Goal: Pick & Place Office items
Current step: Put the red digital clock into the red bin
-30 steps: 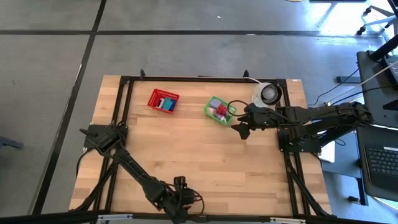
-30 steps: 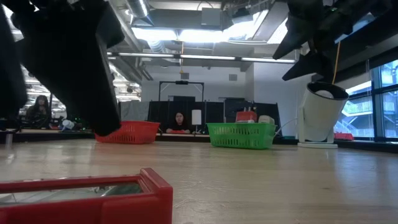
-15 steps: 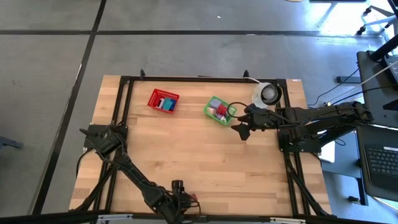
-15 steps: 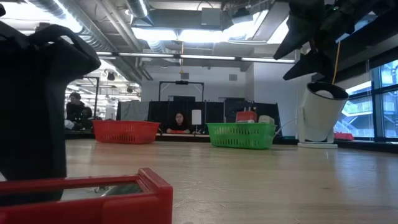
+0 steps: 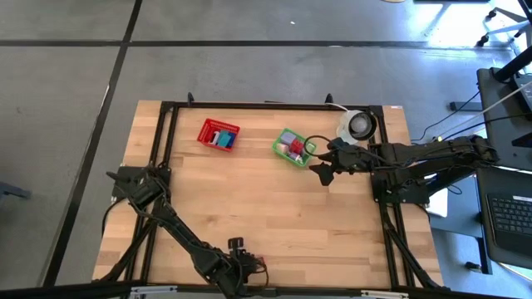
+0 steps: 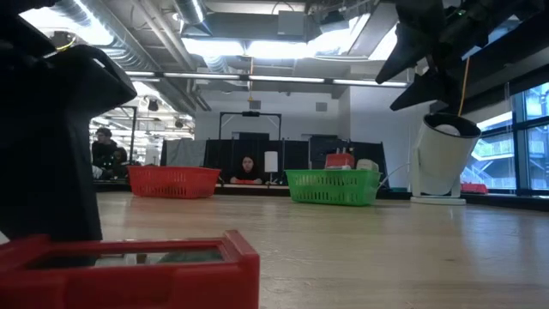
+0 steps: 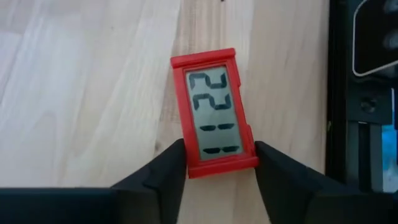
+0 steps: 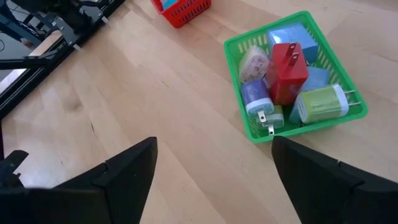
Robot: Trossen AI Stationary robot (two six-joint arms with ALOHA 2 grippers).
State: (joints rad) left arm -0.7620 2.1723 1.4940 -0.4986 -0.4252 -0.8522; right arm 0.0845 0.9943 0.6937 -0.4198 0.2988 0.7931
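Observation:
A small red-framed display piece [image 7: 214, 112] with dark digits lies flat on the wood at the table's near edge, also seen close up in the low view [image 6: 129, 266]. My left gripper [image 7: 221, 167] stands over it [image 5: 241, 264], shut on its end. My right gripper [image 5: 320, 173] hangs open above the table just right of the green mesh basket [image 5: 293, 147], nothing between its fingers [image 8: 214, 144]. That basket [image 8: 292, 74] holds several small blocky office items in red, blue, lavender and green. My left gripper pinches the red display piece by its two long sides, one finger [image 7: 166, 171] on each, at the end below the lower digits [image 7: 222, 163]. The fingers come from above and lie across the piece. It lies flat on the table.
A red mesh basket [image 5: 219, 134] with more small items stands at the far left of centre. A white round container [image 5: 359, 125] stands at the far right. A black frame [image 5: 274, 106] runs around the table's edges. People sit in the room behind.
My left gripper has come down at the near edge of the table beside the red display piece. The piece has shifted a little along the table. My right arm has kept still.

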